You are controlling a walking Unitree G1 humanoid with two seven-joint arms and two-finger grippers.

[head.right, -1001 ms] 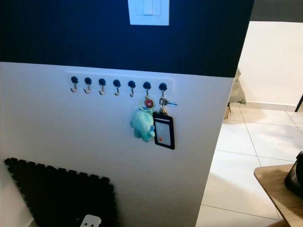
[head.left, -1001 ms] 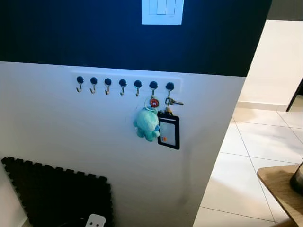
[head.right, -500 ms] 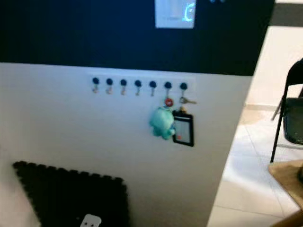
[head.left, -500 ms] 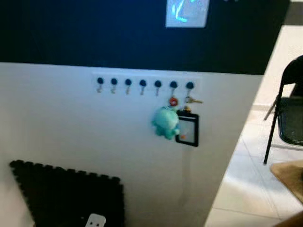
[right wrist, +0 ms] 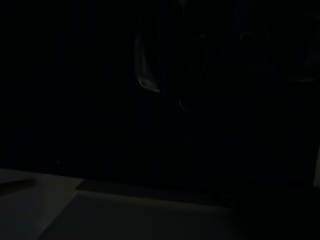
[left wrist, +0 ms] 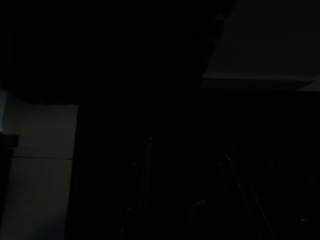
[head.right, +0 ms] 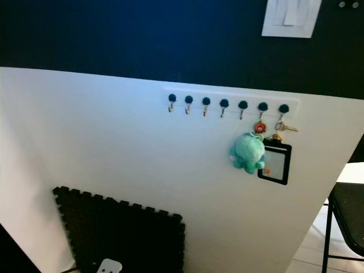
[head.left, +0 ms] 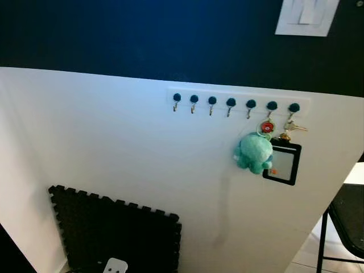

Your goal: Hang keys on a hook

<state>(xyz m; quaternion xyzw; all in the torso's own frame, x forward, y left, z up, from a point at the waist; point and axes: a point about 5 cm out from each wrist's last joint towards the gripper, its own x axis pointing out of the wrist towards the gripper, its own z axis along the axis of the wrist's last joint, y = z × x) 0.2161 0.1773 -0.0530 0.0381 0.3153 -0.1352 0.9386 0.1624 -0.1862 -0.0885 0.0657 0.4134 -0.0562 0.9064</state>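
Observation:
A white hook rail (head.left: 239,98) with several dark-knobbed hooks runs along the white lower wall. A small bunch of keys (head.left: 296,127) hangs on the rightmost hook (head.left: 293,107), with a black badge holder (head.left: 282,164) dangling below it. From the hook second from the right (head.left: 272,106) hang a red-and-white tag (head.left: 267,127) and a teal plush toy (head.left: 253,152). The hooks further left are bare. Both arms are moving, and their wrist views are almost black.
A white light switch (head.left: 306,17) sits on the dark upper wall. A black foam mat (head.left: 114,233) leans against the wall low down, with a small white device (head.left: 115,265) in front of it. A black folding chair (head.left: 347,219) stands past the wall's right end.
The whole picture has slid right, so the camera has turned left. The wooden table has left the frame. The keys, plush and badge hang as before.

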